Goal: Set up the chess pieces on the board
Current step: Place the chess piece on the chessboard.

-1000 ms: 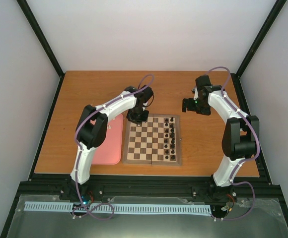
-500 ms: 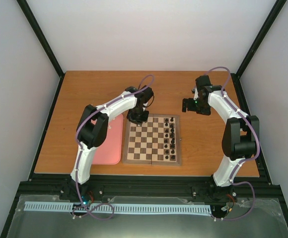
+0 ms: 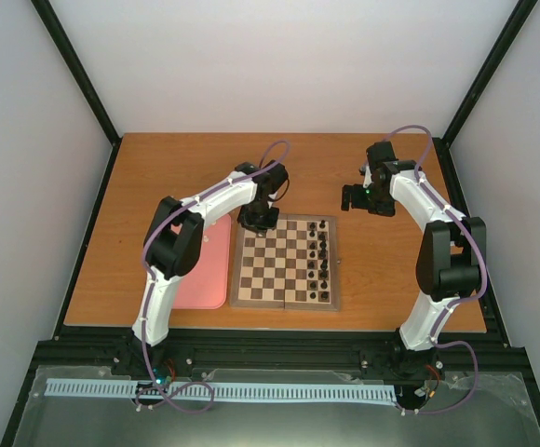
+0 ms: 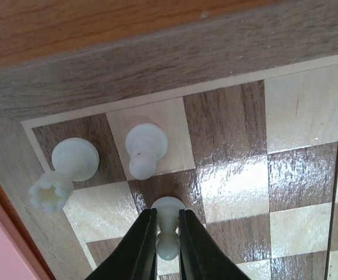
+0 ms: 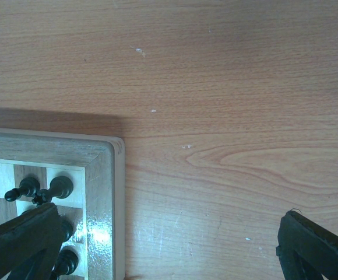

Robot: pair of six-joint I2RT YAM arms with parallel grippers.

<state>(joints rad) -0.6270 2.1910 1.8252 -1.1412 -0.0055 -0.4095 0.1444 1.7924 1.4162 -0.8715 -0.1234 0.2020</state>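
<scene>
Your left gripper point(image 4: 168, 217) hasn't shifted, still flanking the 3rd white pawn point(image 4: 168, 203) stood near the board's far-left corner, can't tell if released; right gripper point(image 5: 169, 216) wide open.

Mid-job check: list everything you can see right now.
board: one, light and dark brown checks, table centre.
white chess pieces: three seen, cream, board's far-left corner squares.
black chess pieces: count unclear, black, two columns on the board's right side.
tray: one, pink, left of the board.
table: one, wooden, under everything.
left tool: black, closed around one white piece.
right tool: black, open, over bare table past the board's far-right corner.
</scene>
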